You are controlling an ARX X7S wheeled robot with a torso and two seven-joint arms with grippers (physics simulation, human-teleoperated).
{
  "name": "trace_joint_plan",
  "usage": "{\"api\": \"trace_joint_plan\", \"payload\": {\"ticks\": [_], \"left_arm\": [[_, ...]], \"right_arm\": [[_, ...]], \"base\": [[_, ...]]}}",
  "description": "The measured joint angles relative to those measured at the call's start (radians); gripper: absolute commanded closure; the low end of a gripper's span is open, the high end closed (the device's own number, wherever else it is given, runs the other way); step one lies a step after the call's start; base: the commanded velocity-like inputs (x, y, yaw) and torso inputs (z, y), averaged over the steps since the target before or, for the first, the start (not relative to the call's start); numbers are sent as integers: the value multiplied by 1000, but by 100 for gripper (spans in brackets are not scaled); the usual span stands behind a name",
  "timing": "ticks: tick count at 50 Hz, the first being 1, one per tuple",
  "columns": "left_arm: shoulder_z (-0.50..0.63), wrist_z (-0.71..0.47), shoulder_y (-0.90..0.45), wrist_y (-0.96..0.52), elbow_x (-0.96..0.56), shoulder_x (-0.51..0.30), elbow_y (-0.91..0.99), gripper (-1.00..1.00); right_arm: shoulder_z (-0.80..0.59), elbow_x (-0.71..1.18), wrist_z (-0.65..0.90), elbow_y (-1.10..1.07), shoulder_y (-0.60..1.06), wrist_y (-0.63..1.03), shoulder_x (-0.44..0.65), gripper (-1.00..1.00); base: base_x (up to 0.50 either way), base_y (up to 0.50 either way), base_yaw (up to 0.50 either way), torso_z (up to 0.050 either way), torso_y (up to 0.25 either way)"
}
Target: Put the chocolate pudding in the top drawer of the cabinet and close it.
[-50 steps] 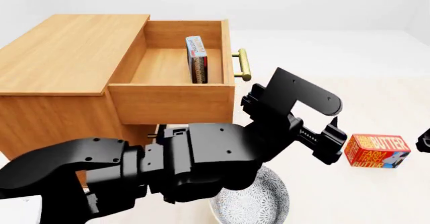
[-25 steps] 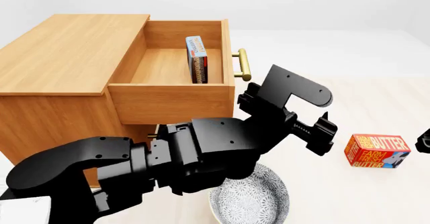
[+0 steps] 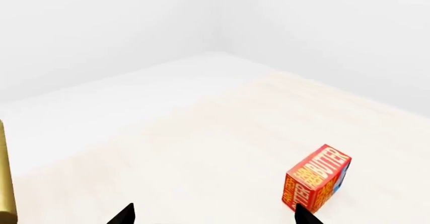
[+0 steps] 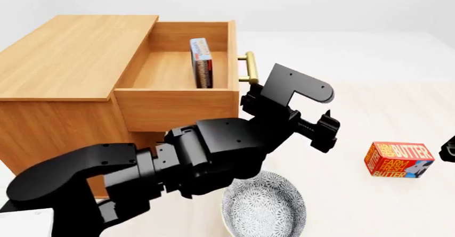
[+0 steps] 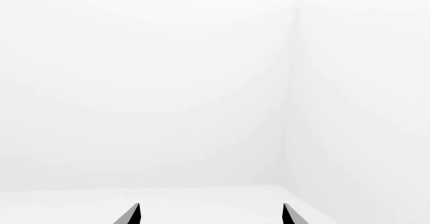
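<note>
The cabinet (image 4: 71, 61) stands at the left with its top drawer (image 4: 178, 101) pulled partly out. The chocolate pudding (image 4: 201, 64) stands on edge inside the drawer, near the drawer front. The brass bar handle (image 4: 246, 67) is on that front and also shows at the edge of the left wrist view (image 3: 5, 178). My left gripper (image 4: 321, 130) is open and empty, right of the handle, with the arm close against the drawer front. In the left wrist view the left gripper (image 3: 215, 219) has its fingertips (image 3: 124, 215) wide apart. My right gripper (image 5: 209, 216) is open and empty, at the head view's right edge (image 4: 448, 149).
A red-orange butter box (image 4: 399, 160) lies on the pale floor at the right; it also shows in the left wrist view (image 3: 315, 181). A patterned grey bowl (image 4: 265, 207) sits below my left arm. The right wrist view shows only white walls.
The top drawer has slid a little way into the cabinet, carrying the pudding with it. My left arm and gripper have moved left and up towards the drawer front.
</note>
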Motion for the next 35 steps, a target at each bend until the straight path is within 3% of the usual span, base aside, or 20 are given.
{"api": "trace_joint_plan", "payload": {"ticks": [35], "left_arm": [[5,-33,21,16,42,-137,-37,-100]], "right_arm": [[-1,-6,-15,0,6,-1,-7,-100]], "base": [[0,0,0,0,0]]}}
